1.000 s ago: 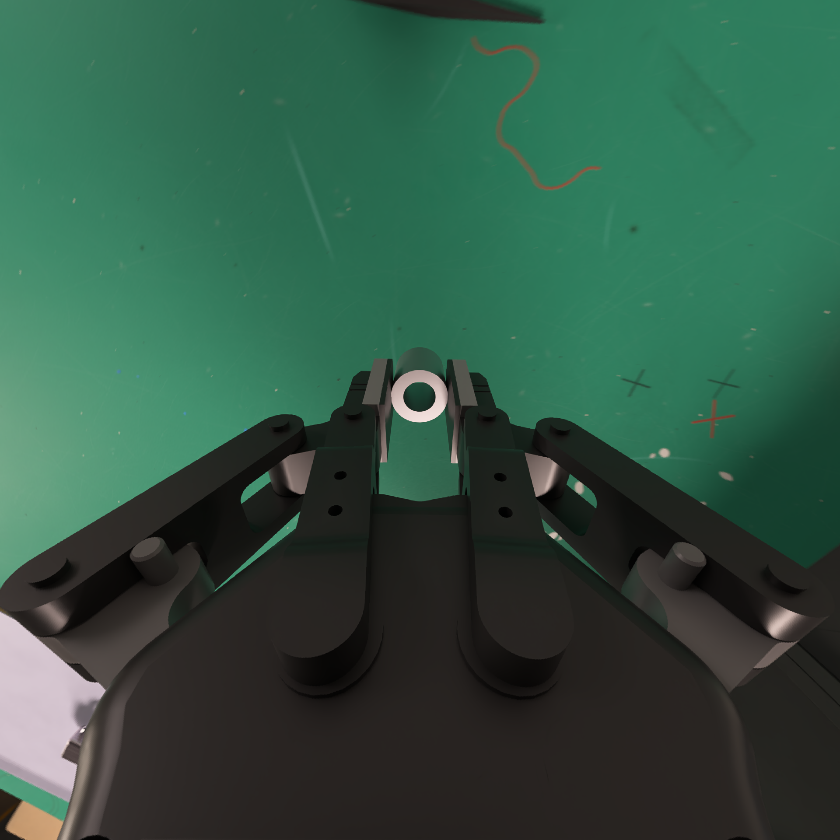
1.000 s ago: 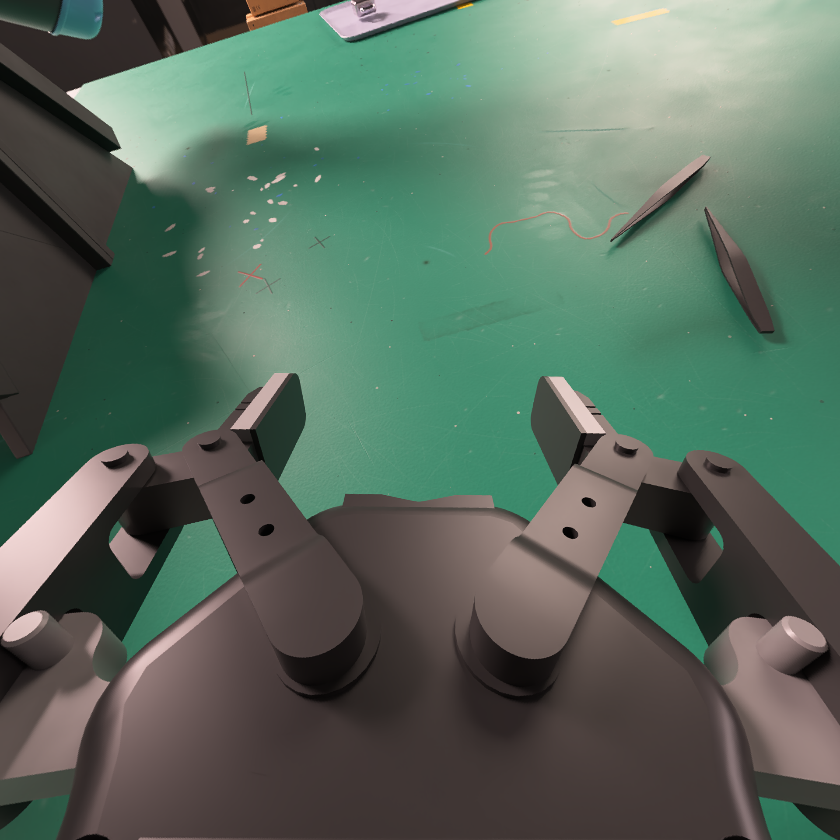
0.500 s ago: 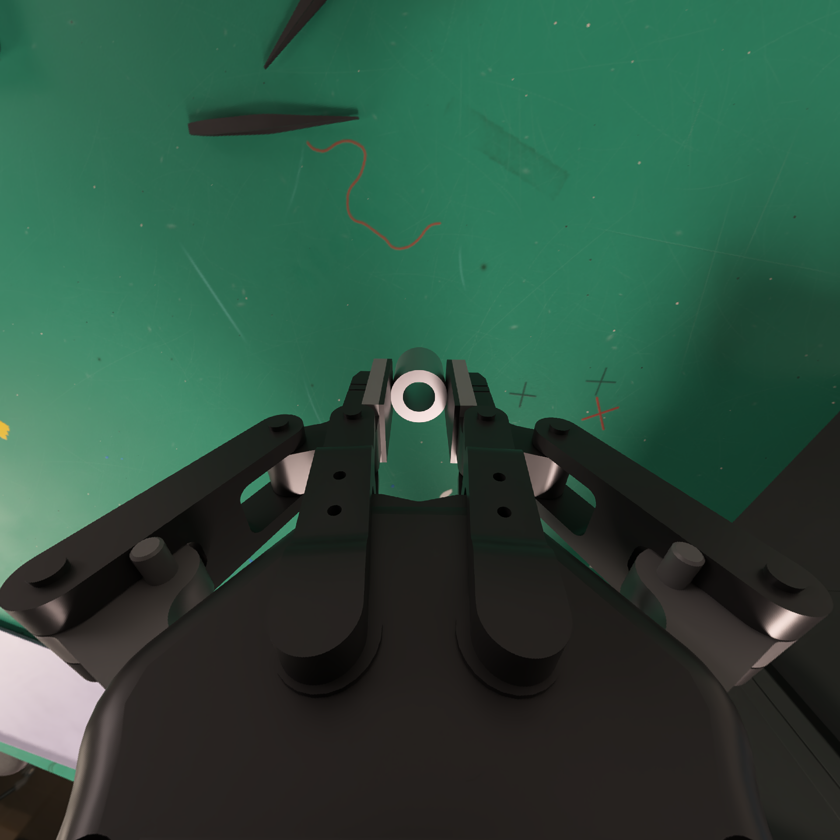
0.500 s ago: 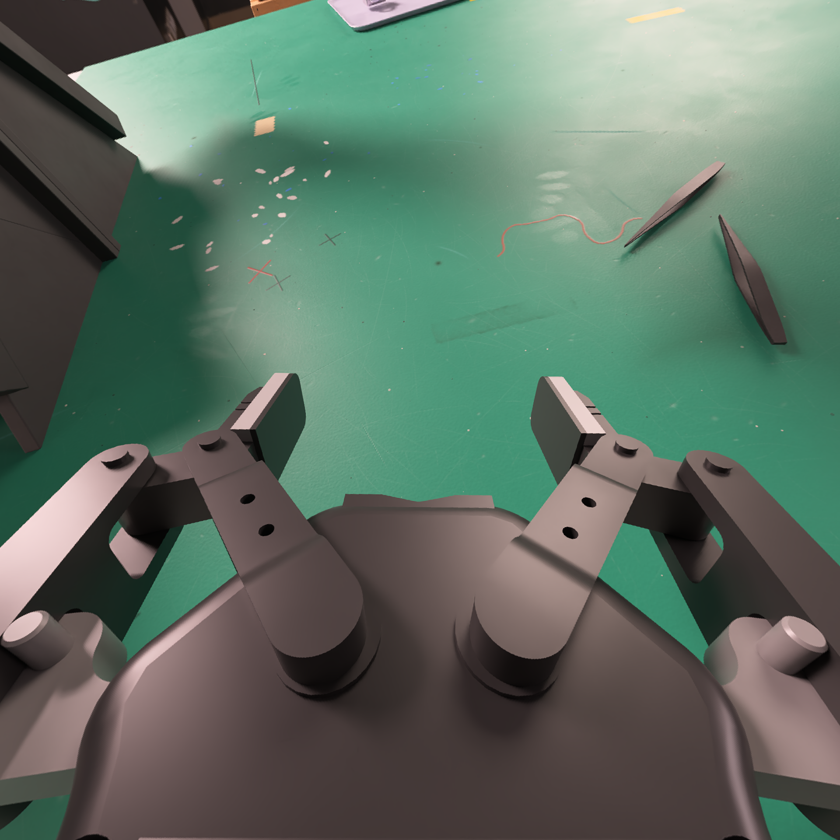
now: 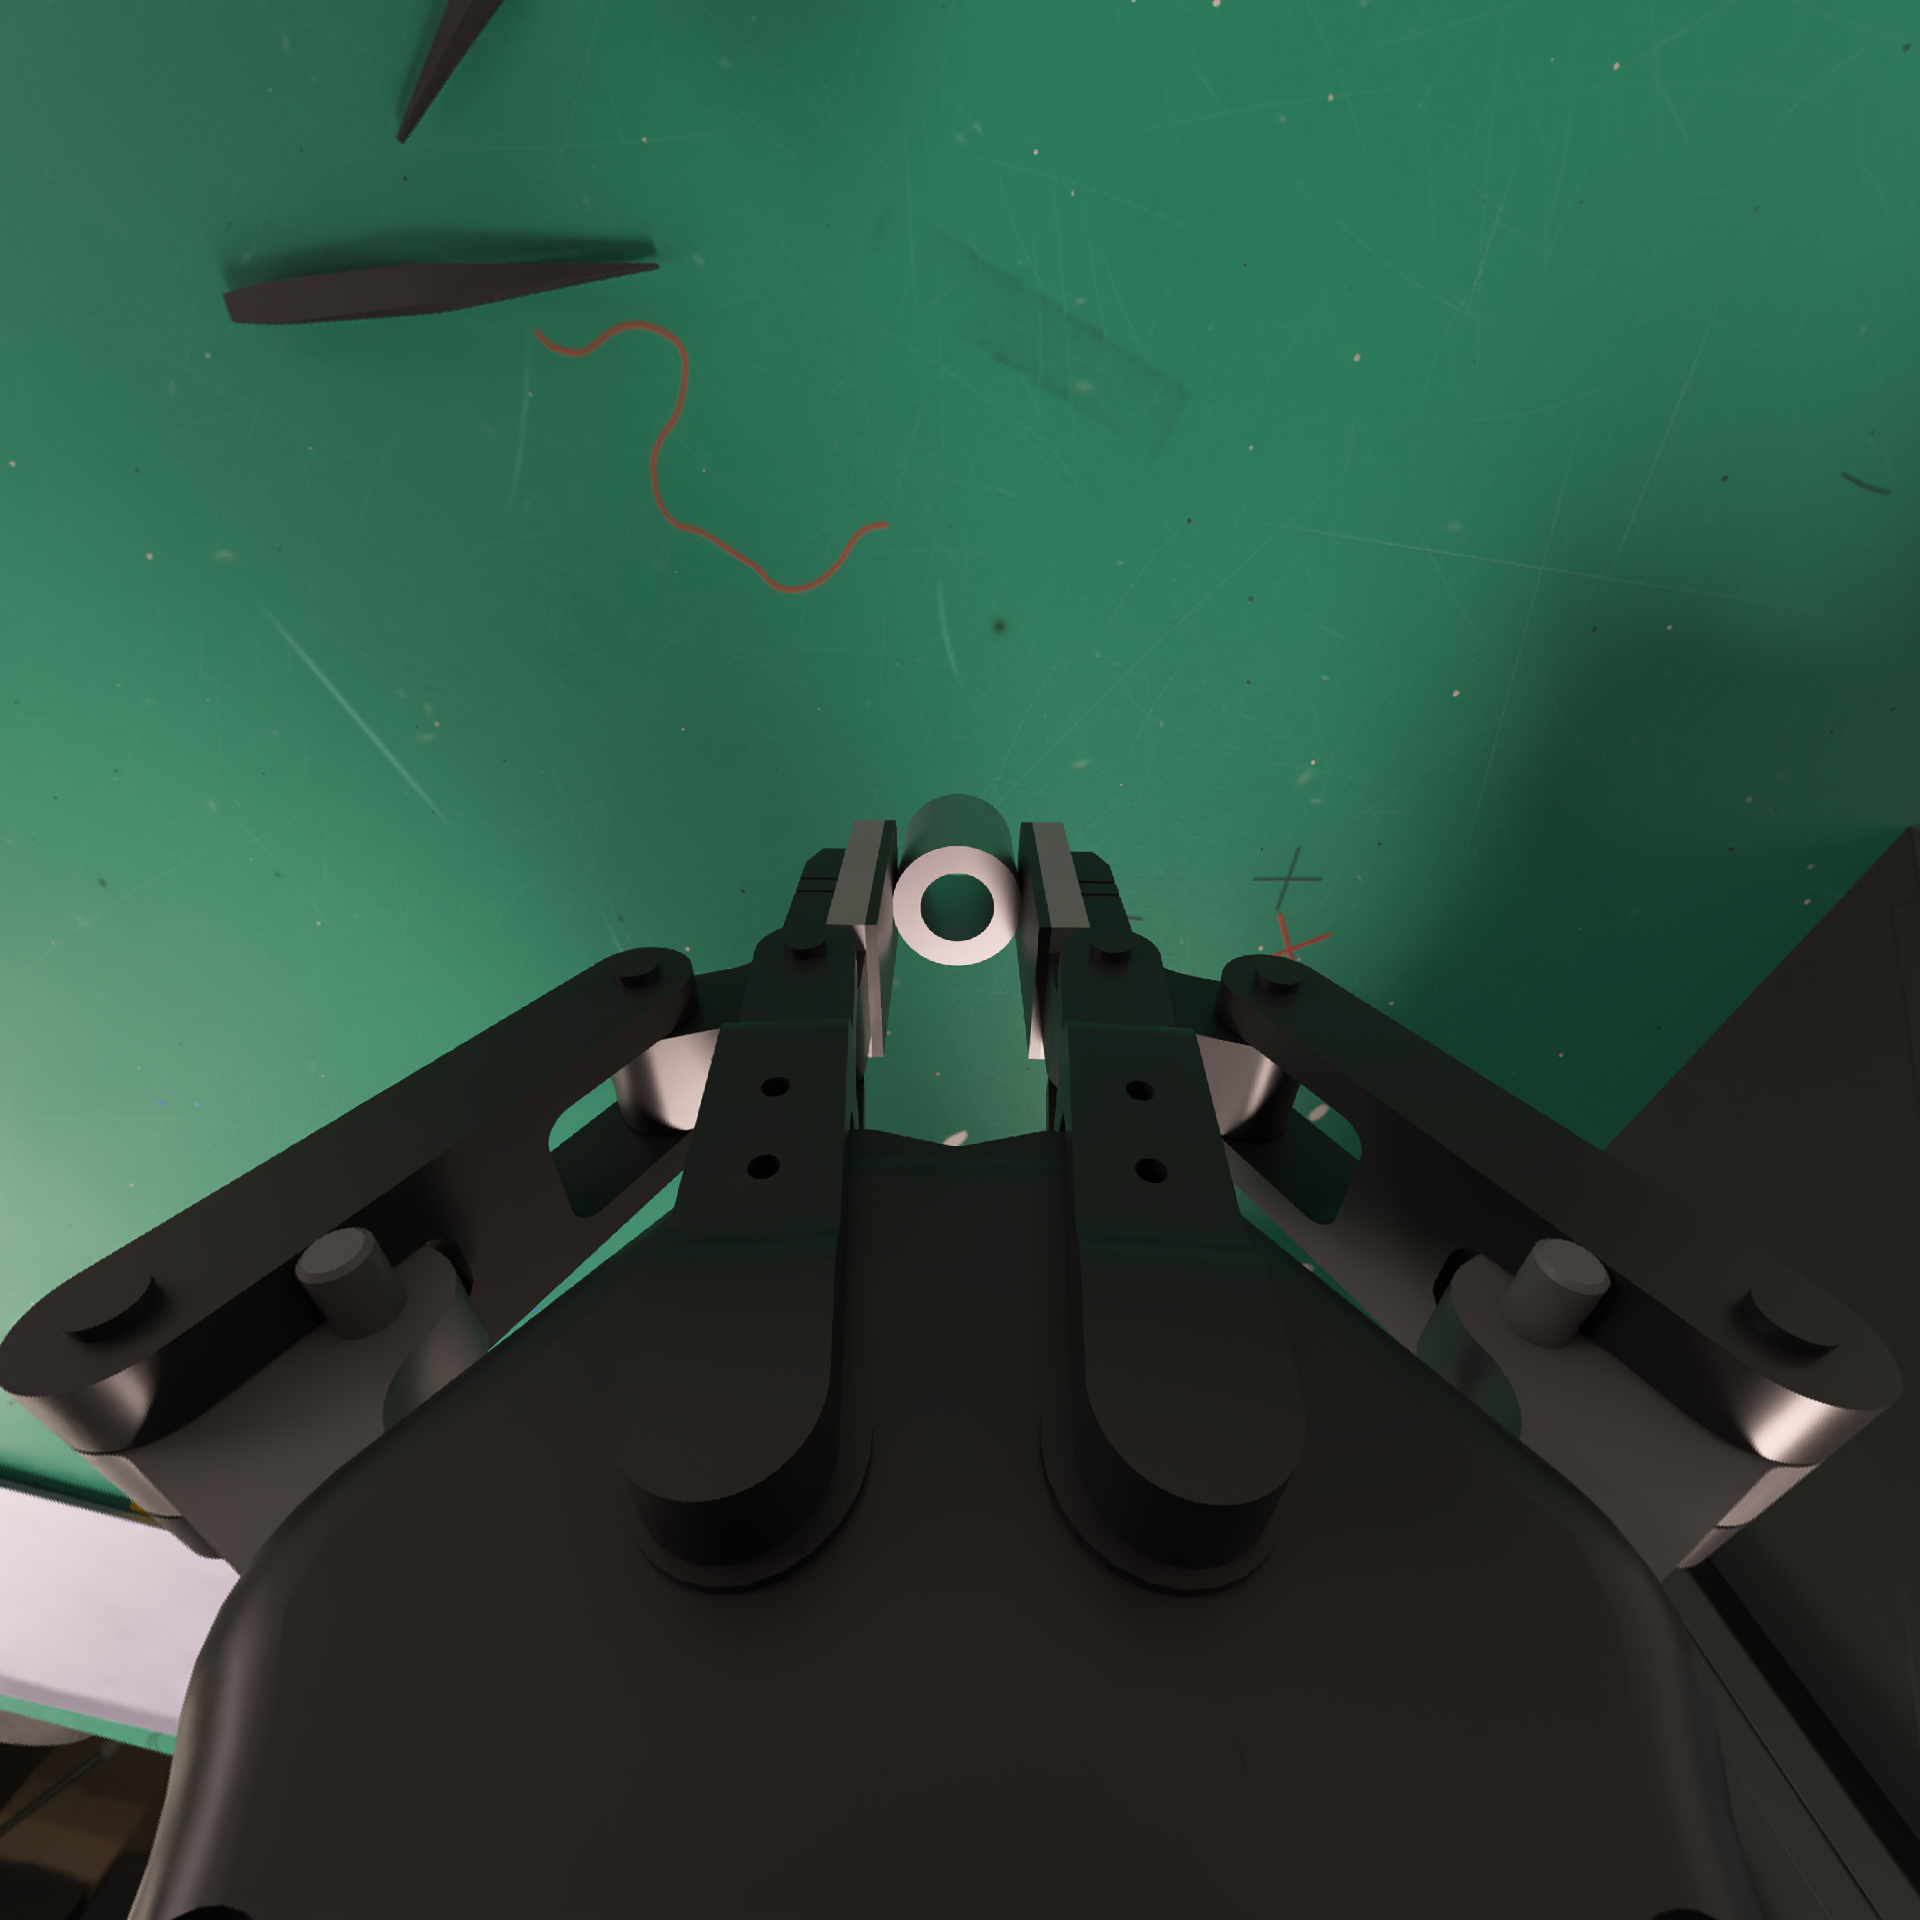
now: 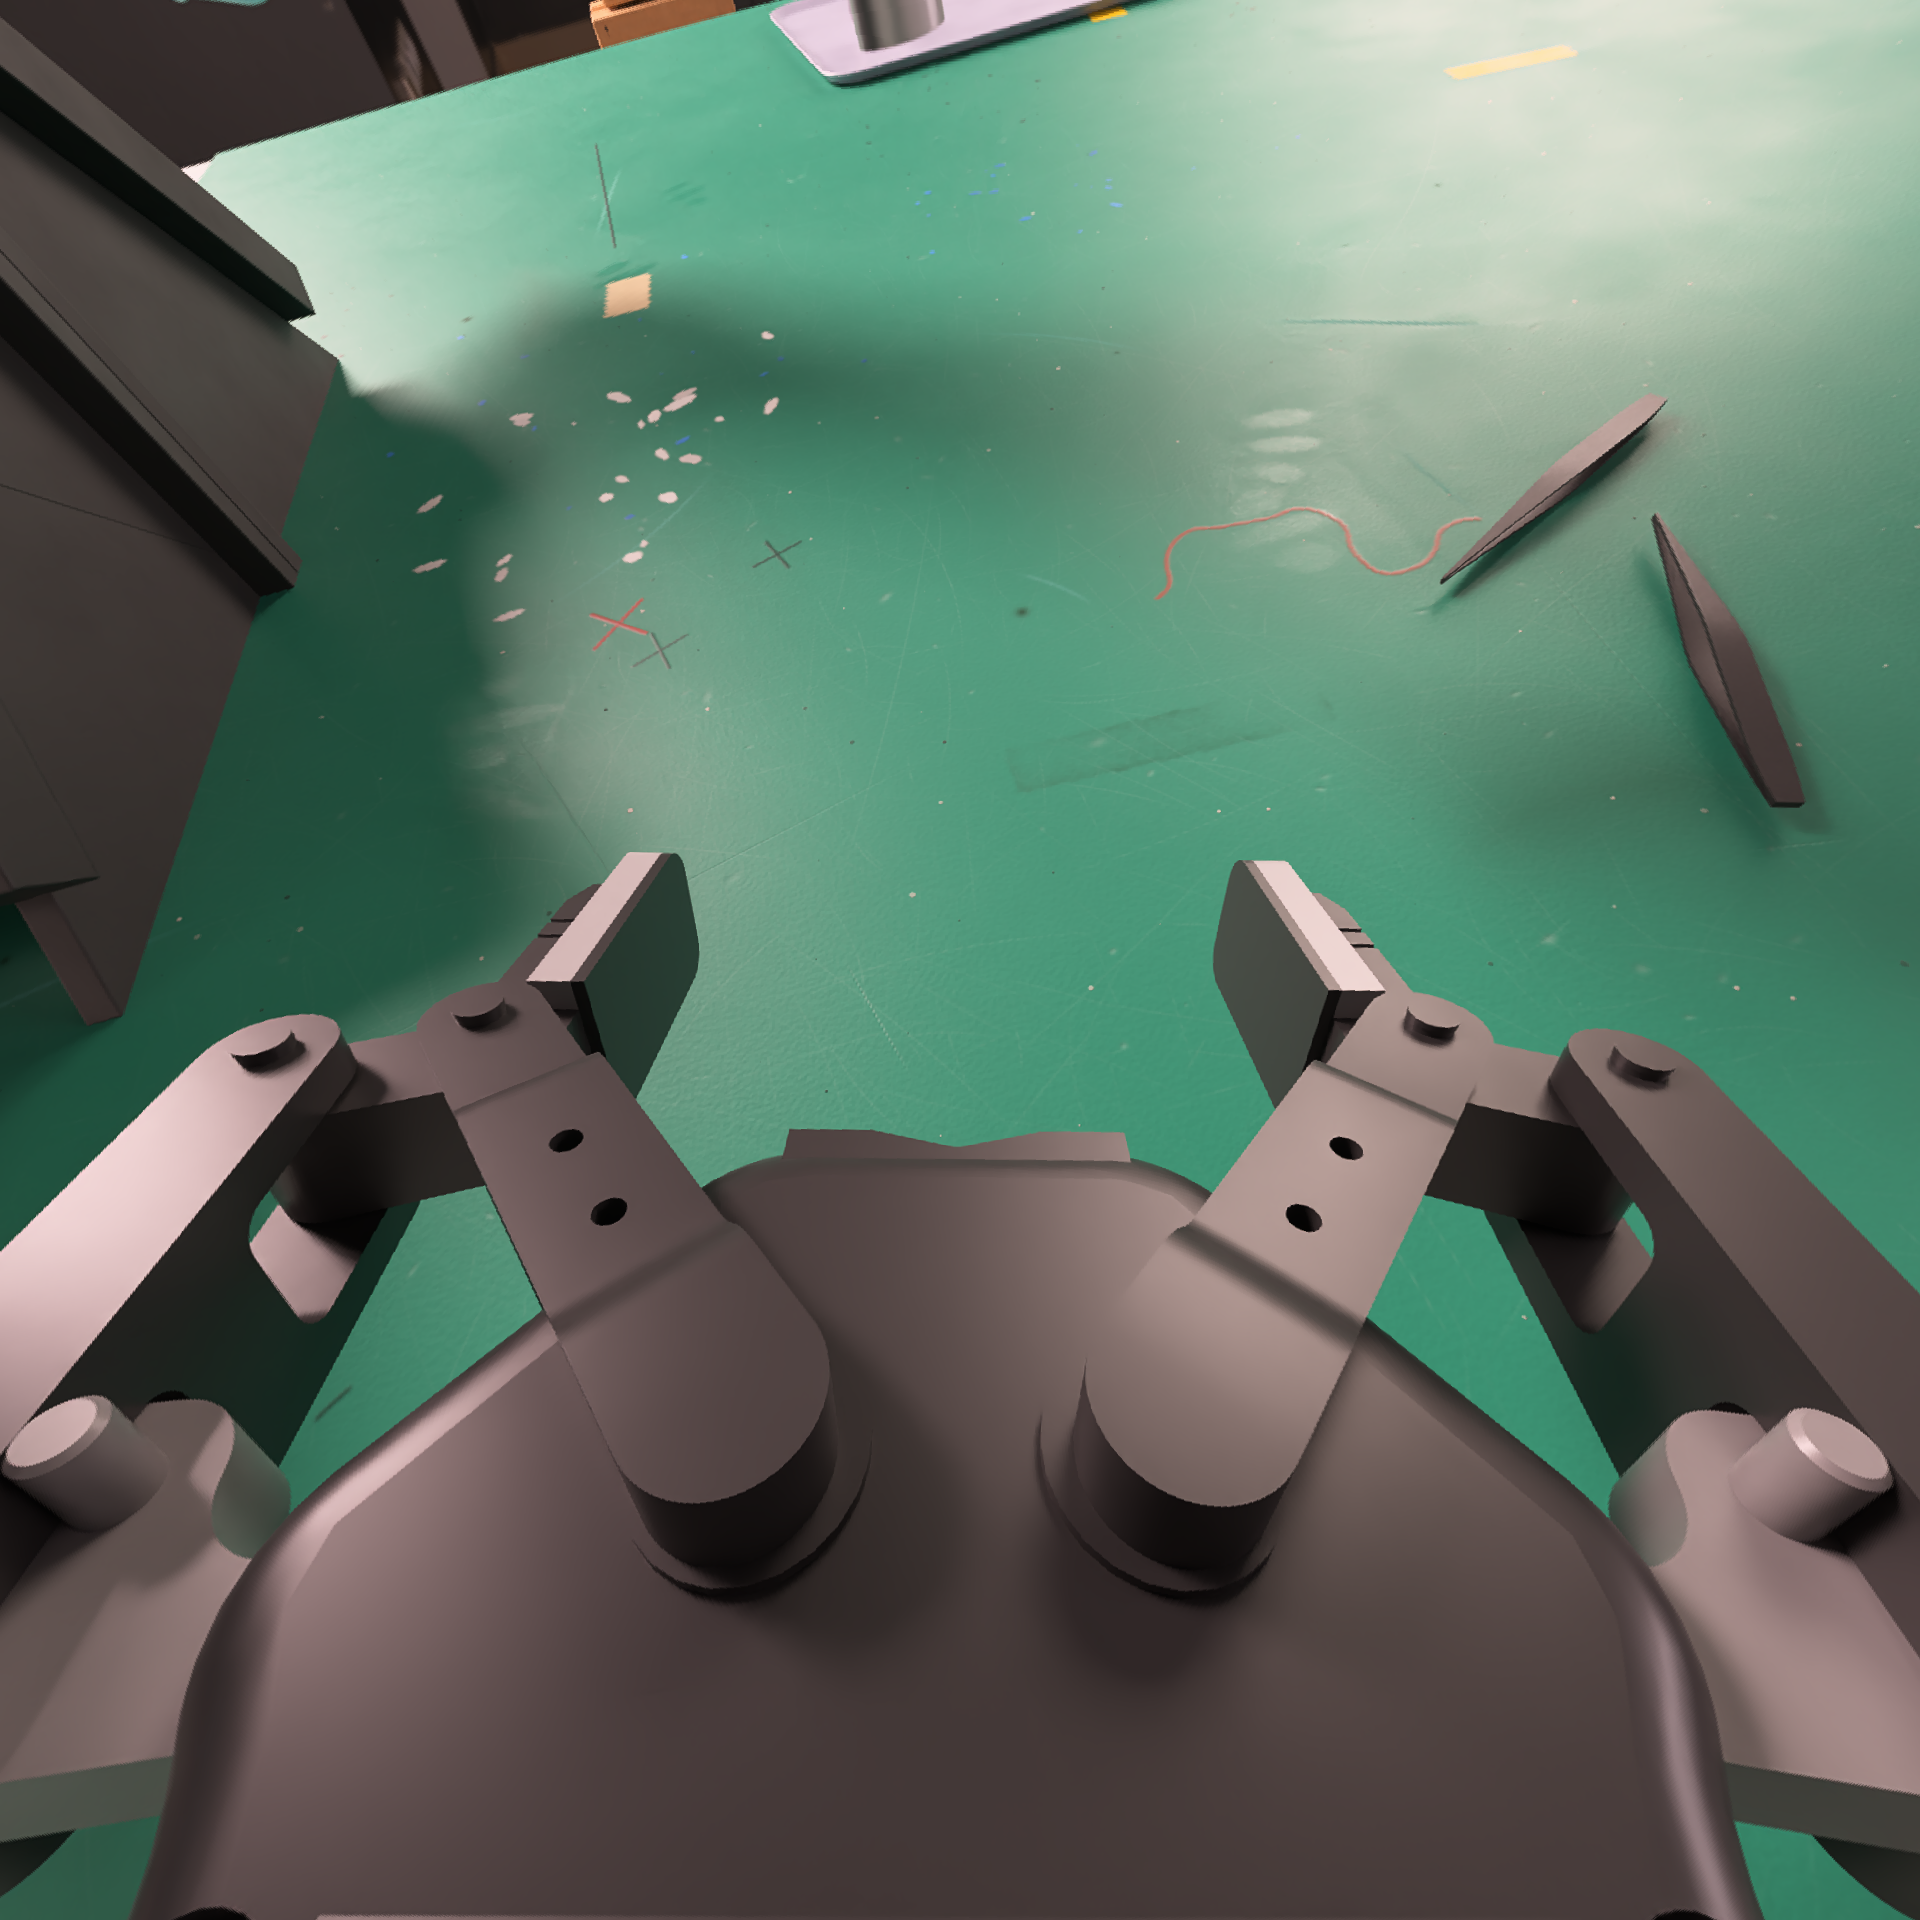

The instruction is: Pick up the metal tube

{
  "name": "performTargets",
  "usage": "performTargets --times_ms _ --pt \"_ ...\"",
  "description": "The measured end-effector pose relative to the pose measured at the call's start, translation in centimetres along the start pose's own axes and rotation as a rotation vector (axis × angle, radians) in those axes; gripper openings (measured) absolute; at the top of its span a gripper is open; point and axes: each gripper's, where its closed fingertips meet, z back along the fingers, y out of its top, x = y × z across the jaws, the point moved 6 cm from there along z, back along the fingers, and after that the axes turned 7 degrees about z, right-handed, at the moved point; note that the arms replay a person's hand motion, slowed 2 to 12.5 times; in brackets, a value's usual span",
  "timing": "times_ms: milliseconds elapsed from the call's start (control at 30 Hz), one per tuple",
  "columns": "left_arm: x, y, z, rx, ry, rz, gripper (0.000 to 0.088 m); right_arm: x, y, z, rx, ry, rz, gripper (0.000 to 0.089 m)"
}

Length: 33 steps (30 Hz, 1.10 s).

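Note:
In the left wrist view my left gripper [image 5: 957,883] is shut on the metal tube [image 5: 957,940], a short silver cylinder seen end-on as a pale ring. It is held between the two pads, well above the green table [image 5: 1351,312]. In the right wrist view my right gripper [image 6: 956,935] is open and empty, hovering over the green table [image 6: 935,727]. The tube's lower end shows at the top edge of the right wrist view.
Two dark slim pointed pieces [image 5: 436,286] [image 6: 1725,665] lie on the table beside a thin red wire [image 5: 675,457] [image 6: 1309,530]. A dark box [image 6: 114,436] stands at the left of the right wrist view. A pale plate lies at the far edge.
My left gripper has kept its hold on the tube and swung, so the dark pieces have come further into view. The right gripper has drifted slightly and stays open.

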Motion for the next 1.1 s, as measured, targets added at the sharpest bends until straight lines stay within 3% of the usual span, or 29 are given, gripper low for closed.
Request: performTargets --times_ms 1100 --pt "0.5 0.9 -1.9 -0.074 -0.062 -0.078 0.0208 -0.2 0.1 -0.3 0.003 0.023 0.002 0.0854"
